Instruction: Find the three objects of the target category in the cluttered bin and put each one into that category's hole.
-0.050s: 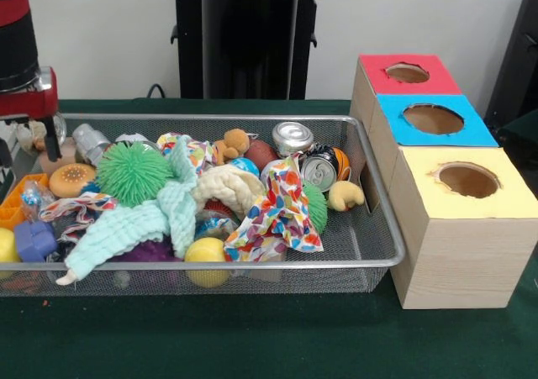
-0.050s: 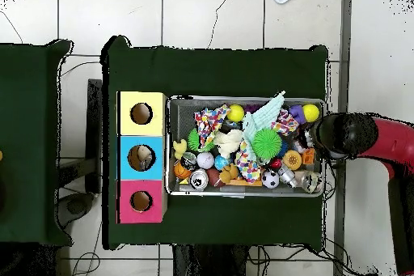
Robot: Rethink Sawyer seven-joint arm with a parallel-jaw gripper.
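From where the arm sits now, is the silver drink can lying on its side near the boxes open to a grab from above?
Probably yes. The silver drink can lies atop the clutter by the wire mesh bin end nearest the boxes, nothing covering it. The arm hangs over the opposite end, so it must cross the bin; the colourful patterned cloth only touches the can's side.
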